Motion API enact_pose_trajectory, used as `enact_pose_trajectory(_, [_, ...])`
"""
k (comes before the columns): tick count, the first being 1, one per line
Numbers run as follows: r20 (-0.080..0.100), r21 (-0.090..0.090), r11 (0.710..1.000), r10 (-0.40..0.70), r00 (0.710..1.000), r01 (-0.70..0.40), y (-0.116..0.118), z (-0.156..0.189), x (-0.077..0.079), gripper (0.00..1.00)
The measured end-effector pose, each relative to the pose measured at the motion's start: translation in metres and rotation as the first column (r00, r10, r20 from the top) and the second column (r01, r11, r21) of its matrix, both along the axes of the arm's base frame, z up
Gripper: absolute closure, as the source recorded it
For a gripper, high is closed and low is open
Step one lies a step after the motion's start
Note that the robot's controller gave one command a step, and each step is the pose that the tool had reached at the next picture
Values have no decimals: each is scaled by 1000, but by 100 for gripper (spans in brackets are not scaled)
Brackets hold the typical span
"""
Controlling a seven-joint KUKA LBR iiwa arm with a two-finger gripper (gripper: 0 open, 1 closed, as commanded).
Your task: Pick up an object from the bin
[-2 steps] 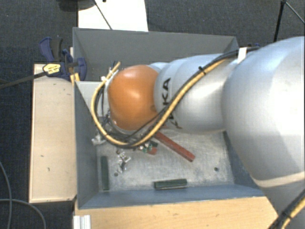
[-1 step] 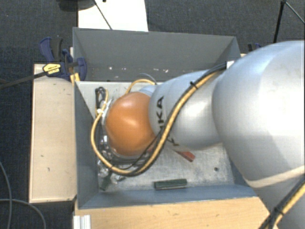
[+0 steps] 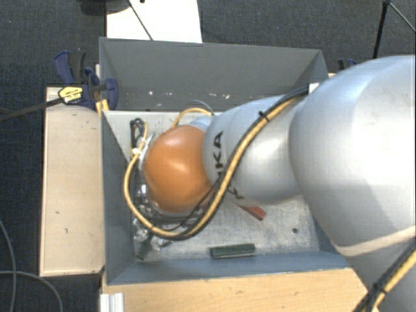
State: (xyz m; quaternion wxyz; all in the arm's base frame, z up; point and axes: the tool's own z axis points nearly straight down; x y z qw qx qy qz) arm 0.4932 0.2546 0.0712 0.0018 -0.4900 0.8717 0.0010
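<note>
The silver-grey, smooth-shelled robot arm (image 3: 351, 174) is built of thick rounded links, the nearest one broad and glossy, with a pale seam band curving across its lower part. Dark block lettering spelling KUKA (image 3: 218, 149) runs along the narrower link. A glossy orange dome-shaped cover (image 3: 174, 168) caps the wrist. A yellow cable (image 3: 250, 135) lies along the top of the narrower link, paired with a thin black cable (image 3: 195, 223), and both loop wide around the orange dome. Below the dome, the dull metal gripper (image 3: 145, 238) shows silver parts with dark fittings, partly tangled among the cable loops.
</note>
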Motion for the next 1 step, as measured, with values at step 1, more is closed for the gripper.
enact_pose_trajectory(1, [0, -1, 1000, 1, 1000, -1, -13, 154, -4, 100])
